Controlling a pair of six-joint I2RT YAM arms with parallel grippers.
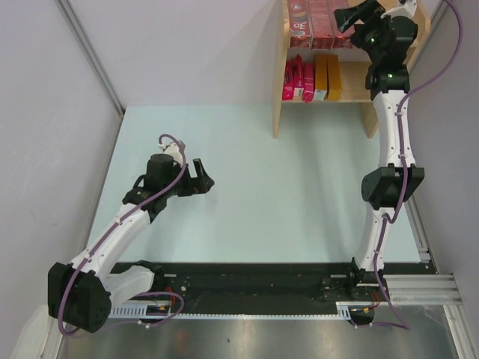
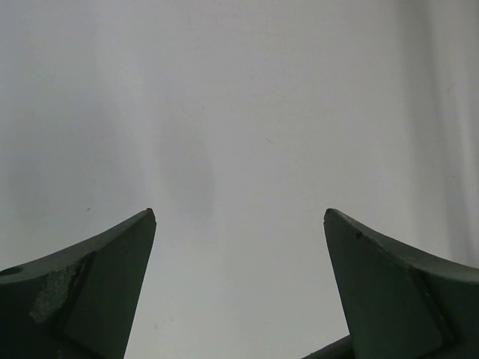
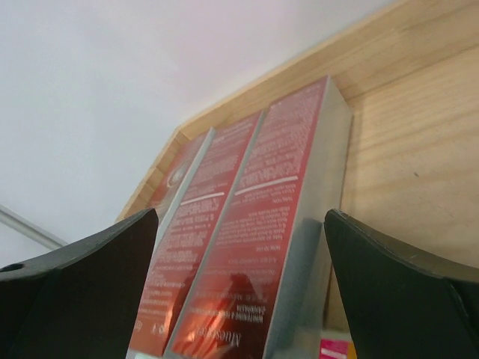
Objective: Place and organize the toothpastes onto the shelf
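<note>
Both released: left end effector (image 2: 239, 213), right end effector (image 3: 240, 212) at red cartons (image 3: 288, 157) on shelf (image 3: 404, 149). Likely light, slick, crushable; pinch mid-length, gently.

A pale green table (image 1: 299, 209) sits between plain white walls (image 1: 187, 45).

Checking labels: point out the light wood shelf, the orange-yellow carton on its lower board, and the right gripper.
light wood shelf (image 1: 278, 90), top external view, on its left side panel
orange-yellow carton (image 1: 321, 77), top external view, middle of its visible face
right gripper (image 3: 241, 215), right wrist view, midway between its fingertips
</note>
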